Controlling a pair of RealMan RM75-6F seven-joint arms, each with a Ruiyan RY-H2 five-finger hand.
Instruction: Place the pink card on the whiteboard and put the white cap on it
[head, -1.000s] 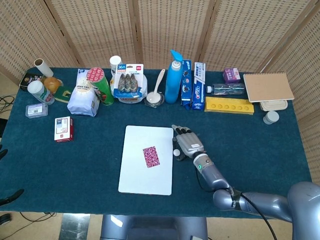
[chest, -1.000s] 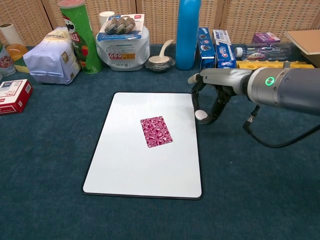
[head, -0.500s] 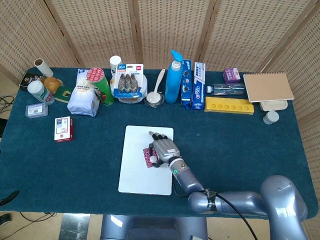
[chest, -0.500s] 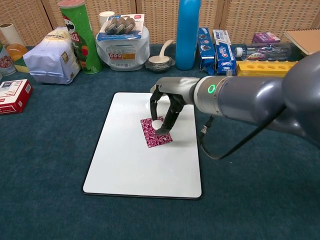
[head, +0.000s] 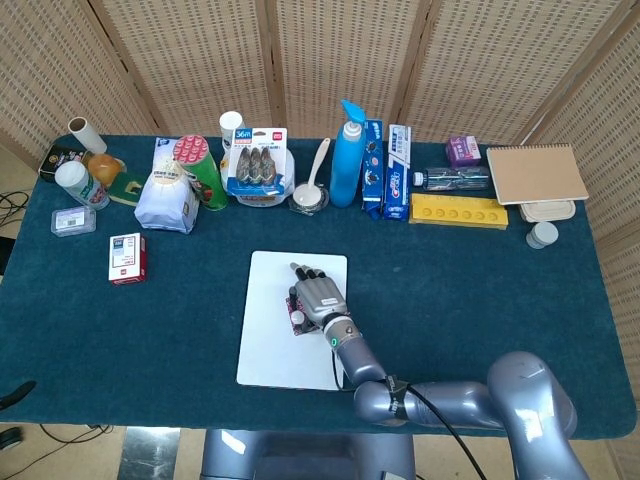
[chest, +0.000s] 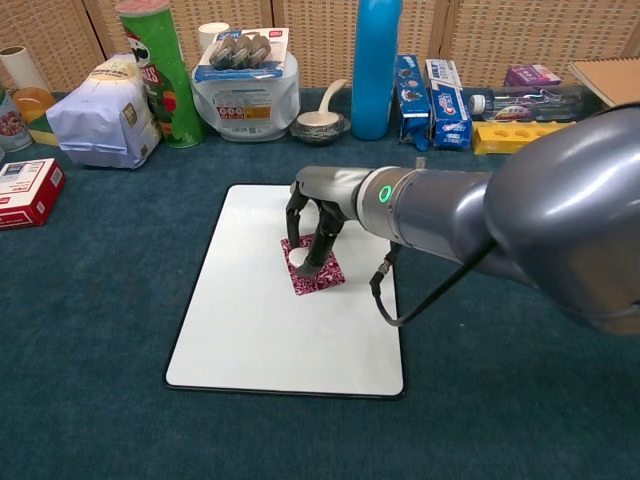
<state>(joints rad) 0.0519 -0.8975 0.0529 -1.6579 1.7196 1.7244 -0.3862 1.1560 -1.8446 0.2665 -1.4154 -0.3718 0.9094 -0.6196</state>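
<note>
The whiteboard lies flat at the table's front centre. On its upper middle lies the pink patterned card, mostly covered in the head view. My right hand hovers directly over the card with its fingers angled mostly forward. It pinches the small white cap between thumb and fingers, and the cap sits low, at or just above the card's surface. Whether the cap touches the card I cannot tell. My left hand shows only at the left edge of the head view.
A row of goods lines the table's back: a green chips can, a white bag, a plastic tub, a small bowl with spoon, a blue bottle, toothpaste boxes. A red box lies left.
My right hand carried the white cap leftward from beside the whiteboard's right edge to above the pink card, then lowered slightly toward it.
</note>
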